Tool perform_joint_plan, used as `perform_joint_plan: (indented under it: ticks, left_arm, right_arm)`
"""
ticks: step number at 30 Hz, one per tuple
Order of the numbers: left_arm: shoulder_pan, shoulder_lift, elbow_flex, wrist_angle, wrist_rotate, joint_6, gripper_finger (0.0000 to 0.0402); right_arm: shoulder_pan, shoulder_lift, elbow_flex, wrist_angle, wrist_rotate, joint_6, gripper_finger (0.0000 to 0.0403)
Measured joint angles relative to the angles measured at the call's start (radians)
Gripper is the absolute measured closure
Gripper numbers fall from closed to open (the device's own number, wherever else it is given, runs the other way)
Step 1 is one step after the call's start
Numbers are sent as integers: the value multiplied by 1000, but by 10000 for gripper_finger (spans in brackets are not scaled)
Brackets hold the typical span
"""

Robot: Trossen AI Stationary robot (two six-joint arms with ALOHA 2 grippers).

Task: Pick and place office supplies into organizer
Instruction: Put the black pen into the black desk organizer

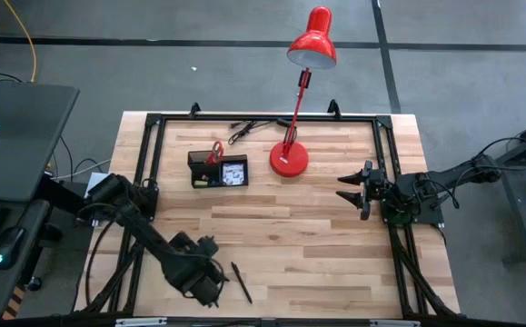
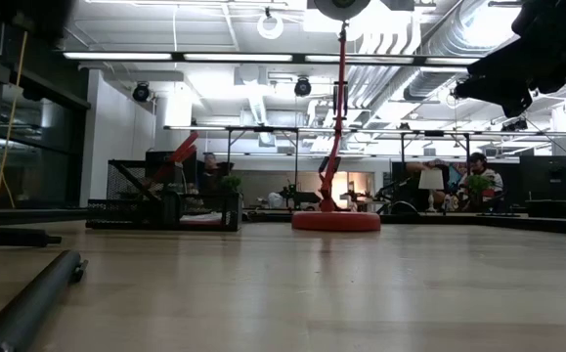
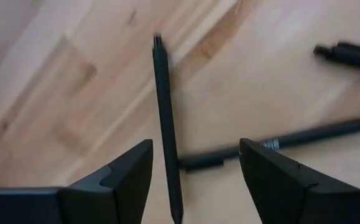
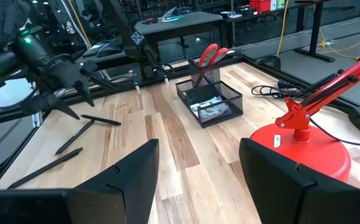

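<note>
At the six o'clock edge of the table (image 1: 335, 263), finding the left gripper (image 3: 195, 149) hanging low over loose black pens, jaws standing well apart and gripping nothing. Noting one pen (image 3: 166, 124) lying flat on the wood between the fingers (image 3: 127, 171), touching neither; noting a second pen (image 3: 279, 142) crossing just beside it and a third (image 3: 354, 55) farther off. Judging the pens as light, stiff, round and slick, so likely rolling or skidding if nudged; favouring a pinch across the barrel near mid-length, pads closing square to it. Placing the organizer (image 1: 219, 170) at eleven o'clock from table centre, well apart from the pens, already holding the red-handled scissors (image 1: 215, 151) upright in its taller section and a pale packet (image 1: 235, 174) in the lower tray. Spotting the red lamp (image 1: 290, 159) at twelve o'clock, near the organizer's three o'clock side. Parking the right gripper (image 1: 342, 187) at three o'clock, jaws apart, empty. Recording pale, smooth wood planking, offering little friction. Seeing an open lab beyond, strip-lit, with a person (image 2: 478, 171) sitting far back.
</note>
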Motion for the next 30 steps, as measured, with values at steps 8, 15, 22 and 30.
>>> perform_joint_plan:
  ticks: [8,15,22,30]
  left_arm:
    - [84,0,-2,8,-39,95,196]
    - [163,0,-7,4,-31,166,208]
    - [147,0,-9,19,-36,124,213]
    - [-1,-14,-53,79,-75,-57,198]
  right_arm:
    - [0,0,0,-1,0,0,187]
    - [0,0,0,-1,1,0,187]
    - [0,0,0,-1,1,0,187]
    - [0,0,0,-5,4,0,187]
